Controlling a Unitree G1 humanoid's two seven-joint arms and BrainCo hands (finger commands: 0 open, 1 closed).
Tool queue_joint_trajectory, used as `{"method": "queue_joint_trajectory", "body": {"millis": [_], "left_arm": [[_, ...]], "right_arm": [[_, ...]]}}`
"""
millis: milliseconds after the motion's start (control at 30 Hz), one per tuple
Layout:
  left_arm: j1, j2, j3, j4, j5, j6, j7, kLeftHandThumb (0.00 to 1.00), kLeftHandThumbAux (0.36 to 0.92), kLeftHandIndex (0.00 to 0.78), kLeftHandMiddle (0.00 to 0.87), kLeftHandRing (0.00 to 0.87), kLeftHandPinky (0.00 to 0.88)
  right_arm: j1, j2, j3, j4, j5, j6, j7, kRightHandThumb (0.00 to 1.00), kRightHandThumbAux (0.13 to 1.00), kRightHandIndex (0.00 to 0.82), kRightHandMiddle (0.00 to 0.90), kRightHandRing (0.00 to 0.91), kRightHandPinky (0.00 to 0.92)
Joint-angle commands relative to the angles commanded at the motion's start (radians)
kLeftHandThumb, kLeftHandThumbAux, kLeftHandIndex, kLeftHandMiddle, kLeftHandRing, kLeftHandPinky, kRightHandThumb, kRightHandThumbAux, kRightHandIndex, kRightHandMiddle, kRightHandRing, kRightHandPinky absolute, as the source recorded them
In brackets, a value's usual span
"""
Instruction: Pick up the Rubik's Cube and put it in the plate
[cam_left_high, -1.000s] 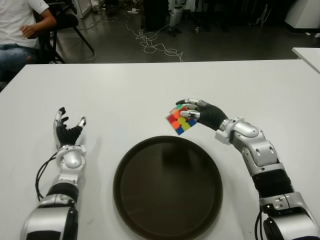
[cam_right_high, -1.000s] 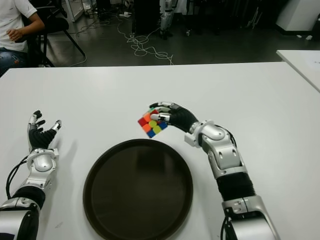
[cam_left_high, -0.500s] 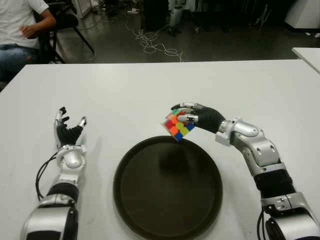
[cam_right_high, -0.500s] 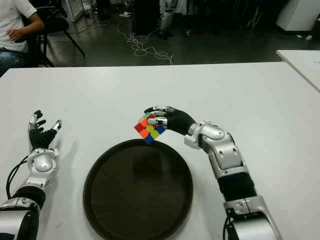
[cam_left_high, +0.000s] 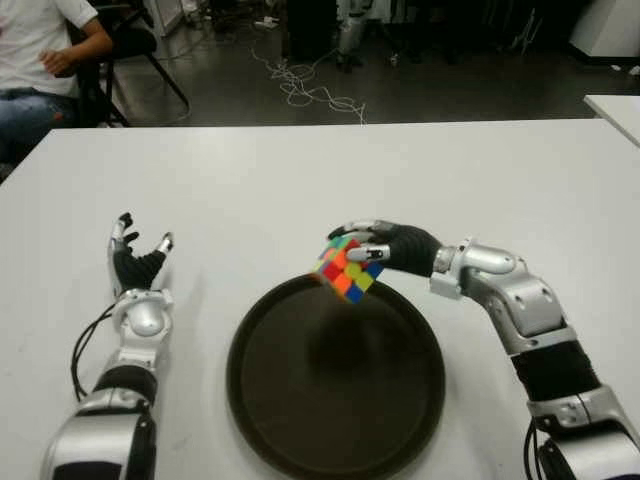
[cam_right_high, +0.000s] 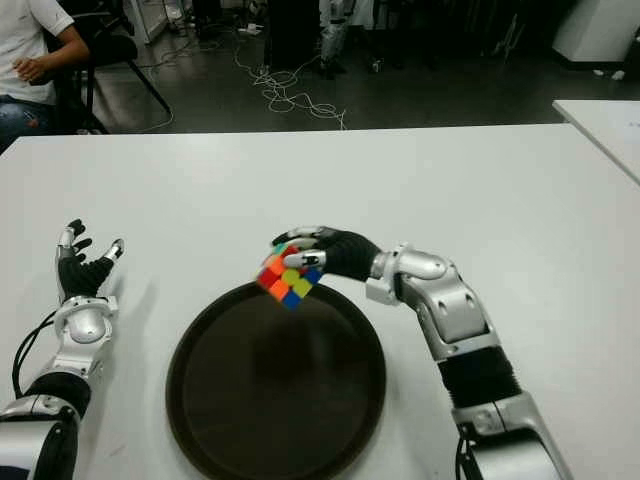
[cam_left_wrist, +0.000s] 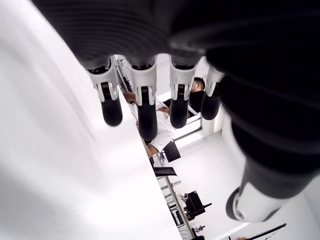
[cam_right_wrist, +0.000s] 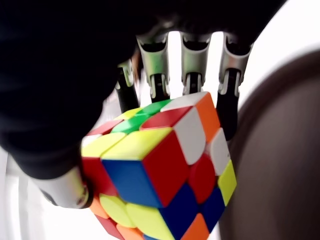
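My right hand (cam_left_high: 362, 256) is shut on the multicoloured Rubik's Cube (cam_left_high: 344, 270), holding it tilted in the air just over the far rim of the dark round plate (cam_left_high: 336, 440). The right wrist view shows the cube (cam_right_wrist: 160, 172) clamped between thumb and fingers (cam_right_wrist: 192, 62), with the plate's dark rim (cam_right_wrist: 280, 150) beside it. The plate holds nothing. My left hand (cam_left_high: 137, 255) shows at the table's left, palm facing inward with fingers spread, holding nothing; the left wrist view shows its fingers (cam_left_wrist: 145, 100) straight.
The white table (cam_left_high: 300, 180) stretches wide around the plate. A seated person (cam_left_high: 40, 60) and a chair are beyond the far left corner. Cables lie on the floor behind the table. Another white table's corner (cam_left_high: 615, 105) shows at far right.
My right hand has carried the cube slightly leftward and nearer, from behind the plate to over its far rim. The left hand has not moved.
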Motion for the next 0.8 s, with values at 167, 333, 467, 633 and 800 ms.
{"method": "queue_joint_trajectory", "body": {"millis": [167, 333, 467, 633, 800], "left_arm": [[-0.002, 0.0, -0.001, 0.003, 0.002, 0.004, 0.002, 0.389, 0.723, 0.093, 0.15, 0.142, 0.118], [-0.001, 0.001, -0.003, 0.003, 0.005, -0.001, 0.003, 0.394, 0.733, 0.085, 0.139, 0.137, 0.126], [-0.001, 0.003, -0.004, 0.006, 0.006, -0.001, 0.001, 0.407, 0.729, 0.088, 0.137, 0.139, 0.14], [-0.001, 0.002, -0.001, 0.005, 0.001, -0.006, -0.004, 0.421, 0.721, 0.094, 0.139, 0.147, 0.156], [0.0, 0.002, 0.001, 0.004, -0.002, -0.01, -0.011, 0.433, 0.719, 0.095, 0.142, 0.15, 0.158]], "right_arm": [[0.013, -0.013, 0.014, -0.017, 0.003, -0.029, 0.02, 0.707, 0.723, 0.436, 0.822, 0.836, 0.832], [0.028, -0.016, 0.025, -0.024, -0.004, -0.07, 0.028, 0.706, 0.724, 0.437, 0.822, 0.828, 0.818], [0.033, -0.02, 0.035, -0.021, -0.014, -0.098, 0.023, 0.703, 0.724, 0.437, 0.814, 0.816, 0.802], [0.037, -0.028, 0.053, -0.019, -0.034, -0.137, 0.018, 0.696, 0.727, 0.437, 0.795, 0.798, 0.781], [0.038, -0.037, 0.065, -0.01, -0.045, -0.17, 0.027, 0.69, 0.729, 0.437, 0.788, 0.795, 0.779]]}}
